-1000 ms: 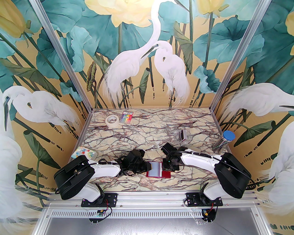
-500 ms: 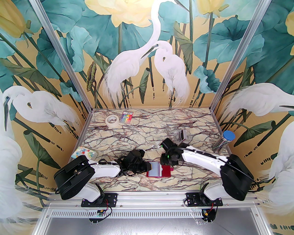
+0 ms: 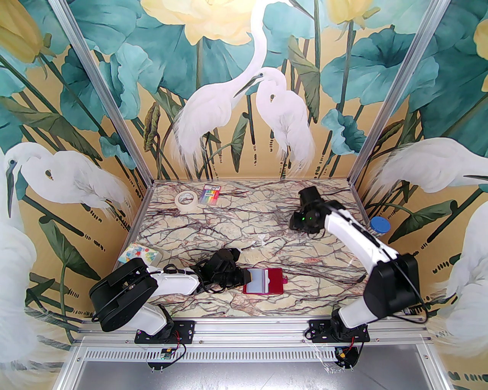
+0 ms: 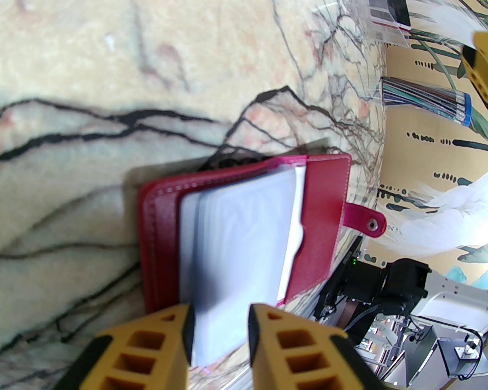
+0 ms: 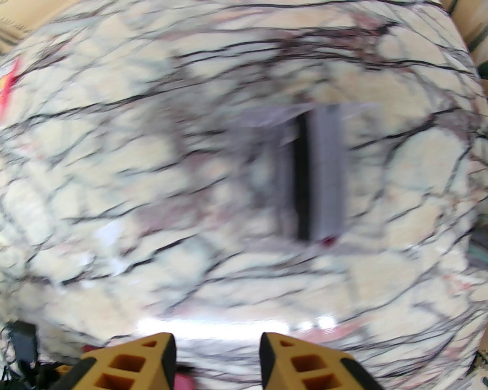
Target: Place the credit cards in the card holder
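Note:
The dark red card holder (image 3: 267, 282) lies open near the table's front, its snap tab pointing right. My left gripper (image 3: 245, 277) is open over its pale inner sleeves (image 4: 236, 236), which show between the fingers. My right gripper (image 3: 303, 224) hangs over the back right of the table, open with nothing between its fingers (image 5: 167, 362). Below and ahead of it, blurred, the credit cards (image 5: 324, 171) stand on edge in a small clear case, with black, grey-lilac and a bit of red showing. The left wrist view catches them far off (image 4: 392, 13).
A tape roll (image 3: 186, 200) and a rainbow-striped packet (image 3: 211, 194) lie at the back left. A clear tube with a blue cap (image 3: 379, 225) stands by the right wall. A patterned box (image 3: 139, 254) sits at the left edge, beside the left arm.
The right arm rose from the card holder's right half and swung to the back right over the clear case, its jaws widening. The left arm and the card holder stayed put.

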Motion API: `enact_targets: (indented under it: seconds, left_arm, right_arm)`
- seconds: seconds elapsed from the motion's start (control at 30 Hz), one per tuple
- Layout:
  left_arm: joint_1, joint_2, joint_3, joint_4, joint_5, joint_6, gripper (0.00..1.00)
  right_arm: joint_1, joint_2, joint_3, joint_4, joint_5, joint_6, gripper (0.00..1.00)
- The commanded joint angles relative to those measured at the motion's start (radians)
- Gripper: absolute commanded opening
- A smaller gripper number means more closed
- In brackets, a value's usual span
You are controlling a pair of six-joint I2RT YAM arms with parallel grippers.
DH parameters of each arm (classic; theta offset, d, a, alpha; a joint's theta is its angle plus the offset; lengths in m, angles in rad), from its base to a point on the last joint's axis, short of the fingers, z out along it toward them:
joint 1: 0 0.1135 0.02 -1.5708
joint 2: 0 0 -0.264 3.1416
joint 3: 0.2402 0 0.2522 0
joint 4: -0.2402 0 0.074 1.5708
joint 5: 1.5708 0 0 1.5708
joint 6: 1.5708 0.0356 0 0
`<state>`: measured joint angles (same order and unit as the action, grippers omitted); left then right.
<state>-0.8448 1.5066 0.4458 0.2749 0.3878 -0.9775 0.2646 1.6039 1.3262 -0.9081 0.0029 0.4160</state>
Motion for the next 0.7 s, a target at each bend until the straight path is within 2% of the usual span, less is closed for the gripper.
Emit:
enact_targets:
  seconds: [0.0, 0.2, 0.4, 0.67]
  left_arm:
    - [-0.007, -0.002, -0.024, -0.032, -0.027, -0.010, 0.31]
    - [-0.007, -0.008, -0.031, -0.031, -0.033, -0.011, 0.31]
    - [-0.007, -0.008, -0.030, -0.032, -0.035, -0.010, 0.31]
    - [-0.007, -0.007, -0.029, -0.032, -0.035, -0.010, 0.31]
  right_arm:
    - [-0.031, 0.070, 0.092, -0.069, 0.052, -0.103, 0.47]
    - [-0.073, 0.189, 0.183, -0.082, 0.064, -0.127, 0.58]
    - [-0.080, 0.313, 0.286, -0.132, 0.098, -0.148, 0.58]
    - [-0.082, 0.369, 0.303, -0.156, 0.120, -0.161, 0.58]
